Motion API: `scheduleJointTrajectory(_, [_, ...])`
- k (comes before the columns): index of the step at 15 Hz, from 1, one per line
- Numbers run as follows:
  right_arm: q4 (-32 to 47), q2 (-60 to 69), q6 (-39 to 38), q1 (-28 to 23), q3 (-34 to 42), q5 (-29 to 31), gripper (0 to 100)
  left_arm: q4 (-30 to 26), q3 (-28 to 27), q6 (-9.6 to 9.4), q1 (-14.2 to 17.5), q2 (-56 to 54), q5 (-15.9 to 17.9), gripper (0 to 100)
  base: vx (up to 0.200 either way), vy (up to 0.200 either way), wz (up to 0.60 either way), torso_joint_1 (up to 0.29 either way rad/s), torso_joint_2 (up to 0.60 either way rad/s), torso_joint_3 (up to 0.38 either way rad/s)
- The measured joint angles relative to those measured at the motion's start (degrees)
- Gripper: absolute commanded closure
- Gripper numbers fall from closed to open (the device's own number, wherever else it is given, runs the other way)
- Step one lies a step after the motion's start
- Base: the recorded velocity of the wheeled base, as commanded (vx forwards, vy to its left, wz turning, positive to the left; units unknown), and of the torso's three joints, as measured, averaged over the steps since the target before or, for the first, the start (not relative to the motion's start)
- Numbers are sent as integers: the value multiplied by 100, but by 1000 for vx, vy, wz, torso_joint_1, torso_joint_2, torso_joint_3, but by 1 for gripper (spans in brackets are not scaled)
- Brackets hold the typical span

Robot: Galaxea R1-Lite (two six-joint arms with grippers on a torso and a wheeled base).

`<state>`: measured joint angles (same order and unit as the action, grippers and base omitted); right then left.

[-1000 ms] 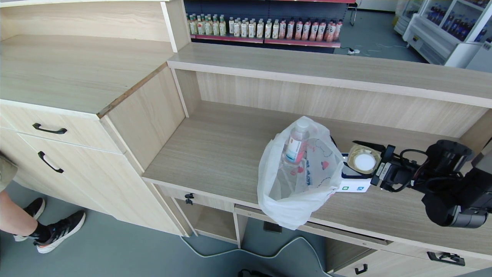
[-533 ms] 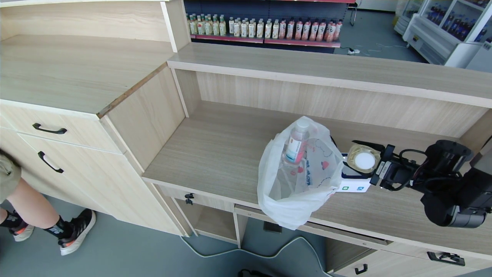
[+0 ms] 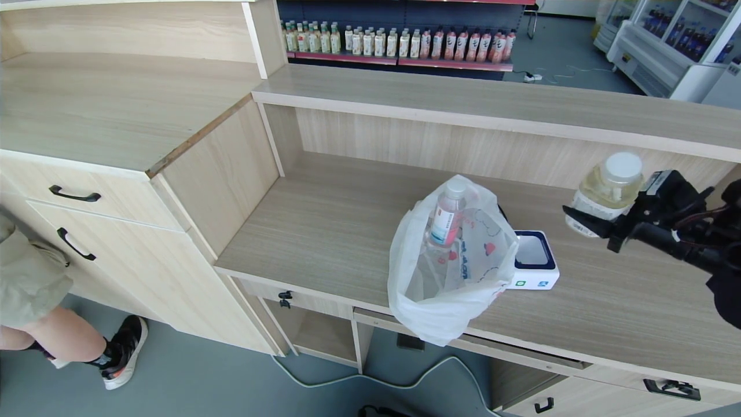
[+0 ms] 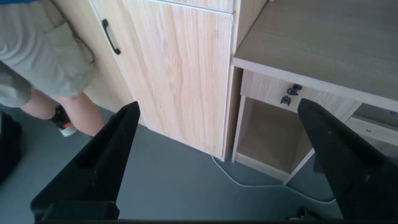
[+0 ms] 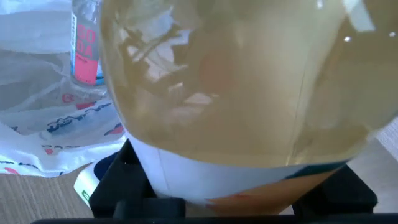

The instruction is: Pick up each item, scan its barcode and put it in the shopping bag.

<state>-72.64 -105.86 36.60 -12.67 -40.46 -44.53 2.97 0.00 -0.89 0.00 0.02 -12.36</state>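
Observation:
My right gripper (image 3: 591, 209) is shut on a clear bottle of yellowish drink (image 3: 606, 188) with a white cap, held in the air to the right of and above the scanner. The same bottle (image 5: 236, 93) looms close in the right wrist view. The white scanner (image 3: 535, 262), with its dark blue top, sits on the counter against the white plastic shopping bag (image 3: 448, 272). A clear bottle with a pink and blue label (image 3: 446, 217) stands inside the bag. My left gripper (image 4: 217, 106) hangs open over the floor beside the cabinet, holding nothing.
The wooden counter (image 3: 341, 226) has a raised ledge (image 3: 463, 98) behind it and a side wall on the left. A cabinet with black handles (image 3: 74, 195) stands further left. A cable (image 3: 370, 379) runs across the floor below.
My right gripper has lifted the yellowish bottle up and to the right, away from its spot over the scanner. The scanner's top is now uncovered.

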Motion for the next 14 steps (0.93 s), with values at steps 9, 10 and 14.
scheduleJointTrajectory(9, [1609,1758,-1938,-1318,563,3446,100,0,0,0,0,0,-1,0,0,0,0,0,0,0])
scheduleJointTrajectory(10, [1552,1830,-1942,-1282,638,3439,100,0,0,0,0,0,-1,0,0,0,0,0,0,0])
scheduleJointTrajectory(14, [1172,1996,-2754,-814,918,3441,100,0,0,0,0,0,-1,0,0,0,0,0,0,0])
